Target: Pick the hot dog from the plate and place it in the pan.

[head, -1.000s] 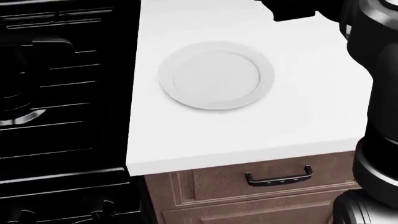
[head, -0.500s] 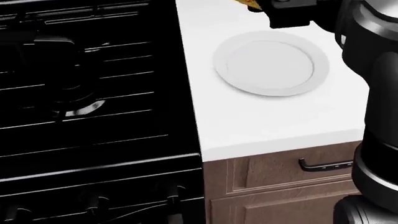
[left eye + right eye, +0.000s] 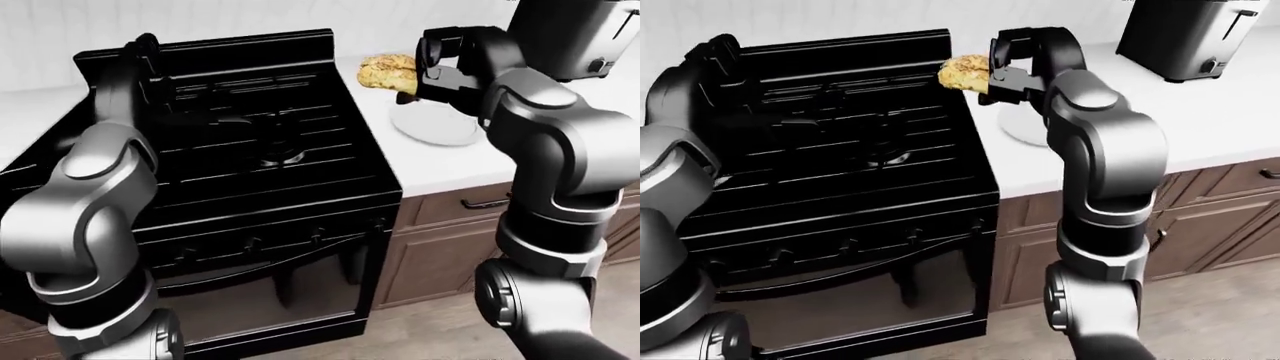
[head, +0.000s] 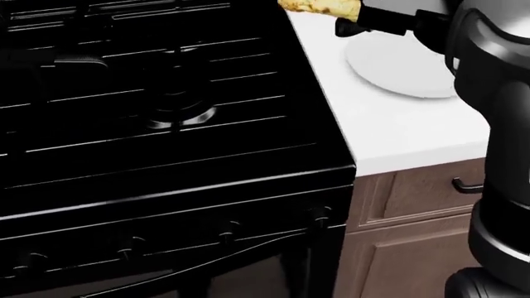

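Gripping the bumpy golden hot dog [image 3: 386,71], the right hand [image 3: 432,75] holds it above the seam between the white bench [image 3: 455,157] and the black grated stove [image 3: 260,150]. The round white plate [image 3: 435,126] lies bare. The pan is lost in black. The left hand [image 3: 150,71] is raised; I cannot tell its grip.

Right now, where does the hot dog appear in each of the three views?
Left-eye view: hot dog, upper middle, held by the right hand above the plate's left edge.
Head view: hot dog, cut by the top edge, right of centre.
Right-eye view: hot dog, upper middle, at the stove's right edge.
Shared landmark: the white plate.
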`<state>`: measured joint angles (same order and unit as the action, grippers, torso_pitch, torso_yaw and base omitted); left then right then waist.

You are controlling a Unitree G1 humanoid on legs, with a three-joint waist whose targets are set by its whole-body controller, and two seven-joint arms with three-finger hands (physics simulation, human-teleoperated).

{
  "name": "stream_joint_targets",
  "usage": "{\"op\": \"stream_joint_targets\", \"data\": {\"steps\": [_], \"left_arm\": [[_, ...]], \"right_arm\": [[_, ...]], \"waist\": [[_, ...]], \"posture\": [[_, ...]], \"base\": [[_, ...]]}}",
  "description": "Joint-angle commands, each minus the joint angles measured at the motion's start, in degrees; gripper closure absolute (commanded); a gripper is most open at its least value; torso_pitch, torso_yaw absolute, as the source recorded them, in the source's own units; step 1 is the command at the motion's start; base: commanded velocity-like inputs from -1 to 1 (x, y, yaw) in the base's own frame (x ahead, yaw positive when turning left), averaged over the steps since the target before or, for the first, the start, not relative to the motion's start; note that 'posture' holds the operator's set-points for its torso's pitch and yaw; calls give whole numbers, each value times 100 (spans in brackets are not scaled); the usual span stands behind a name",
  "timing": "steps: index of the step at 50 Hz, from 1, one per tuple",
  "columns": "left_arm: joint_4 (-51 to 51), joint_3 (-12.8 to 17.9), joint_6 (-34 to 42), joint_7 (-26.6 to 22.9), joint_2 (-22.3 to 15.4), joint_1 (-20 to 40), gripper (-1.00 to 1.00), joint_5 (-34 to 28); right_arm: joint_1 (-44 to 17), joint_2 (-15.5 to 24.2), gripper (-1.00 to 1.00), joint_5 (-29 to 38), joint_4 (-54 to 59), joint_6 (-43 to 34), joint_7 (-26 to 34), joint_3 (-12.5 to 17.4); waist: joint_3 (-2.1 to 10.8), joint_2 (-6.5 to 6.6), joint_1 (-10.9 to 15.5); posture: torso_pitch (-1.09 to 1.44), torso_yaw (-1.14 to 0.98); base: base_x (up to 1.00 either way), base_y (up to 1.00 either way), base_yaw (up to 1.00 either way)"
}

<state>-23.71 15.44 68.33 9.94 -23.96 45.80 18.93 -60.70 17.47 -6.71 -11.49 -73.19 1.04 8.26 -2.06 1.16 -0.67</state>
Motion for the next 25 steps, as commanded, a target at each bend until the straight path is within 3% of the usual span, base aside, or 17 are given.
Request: {"op": "stream_joint_targets", "data": {"steps": [1, 2, 3, 4, 5, 6, 9, 15, 17, 18, 19, 20, 22, 25], "left_arm": [[-106, 102, -167, 33, -95, 154, -100, -60], [-86, 96, -208, 20, -93, 135, -100, -69], [-89, 102, -207, 17, -94, 132, -100, -69], [-95, 105, -206, 15, -94, 128, -100, -70], [-101, 105, -201, 10, -98, 123, -100, -71], [-87, 108, -204, 8, -100, 133, -100, -73], [-64, 109, -229, -5, -108, 139, -100, -80], [-137, 111, -114, 27, -93, 186, -100, -65], [-149, 86, -167, 26, -60, 106, -100, -82], [-157, 92, -130, 27, -65, 137, -100, -77], [-159, 95, -102, 29, -70, 168, -100, -73], [-168, 101, -74, 30, -78, 193, -100, -69], [-143, 100, -107, 20, -84, 184, -100, -77], [-145, 100, -85, 24, -82, 204, -100, -74]], "right_arm": [[-218, -7, 100, -59, -196, 212, 24, -4], [-215, -5, 100, -59, -184, 223, 29, -13], [-219, -7, 100, -60, -180, 222, 29, -11], [-221, -7, 100, -65, -191, 208, 34, -13], [-213, -10, 100, -63, -200, 203, 32, -17], [-203, -6, 100, -62, -195, 217, 36, -15], [-218, -3, 100, -58, -188, 212, 37, -15], [-175, 1, 100, -56, -242, 193, 45, -2], [-158, -1, 100, -57, -244, 203, 47, -5], [-174, -1, 100, -58, -241, 191, 44, -3], [-173, 0, 100, -57, -247, 185, 45, -9], [-173, 3, 100, -59, -251, 181, 51, -8], [-169, 5, 100, -61, -225, 216, 63, -9], [-196, 10, 100, -61, -230, 183, 63, -9]], "waist": [[140, -29, 38], [142, 102, 24], [169, 317, 4], [243, 620, 14], [183, 354, 15], [163, 368, 10], [211, 166, -3], [93, -156, -63], [110, -343, -75], [199, -553, -106], [114, -324, -127], [236, -436, -54], [304, -422, -29], [182, -257, 9]], "posture": [[0, 0], [0, 0], [0, 0], [0, 0], [0, 0], [0, 0], [0, 0], [0, 0], [0, 0], [0, 0], [0, 0], [0, 0], [0, 0], [0, 0]], "base": [[-17, 45, 0], [-16, 45, 0], [-17, 48, 0], [-16, 48, 0], [-17, 49, 0], [-17, 51, 0], [-17, 51, 0], [-17, 52, 0], [-17, 52, 0], [-17, 52, 0], [-18, 52, 0], [-17, 52, 0], [-17, 51, 0], [-14, 52, 0]]}}
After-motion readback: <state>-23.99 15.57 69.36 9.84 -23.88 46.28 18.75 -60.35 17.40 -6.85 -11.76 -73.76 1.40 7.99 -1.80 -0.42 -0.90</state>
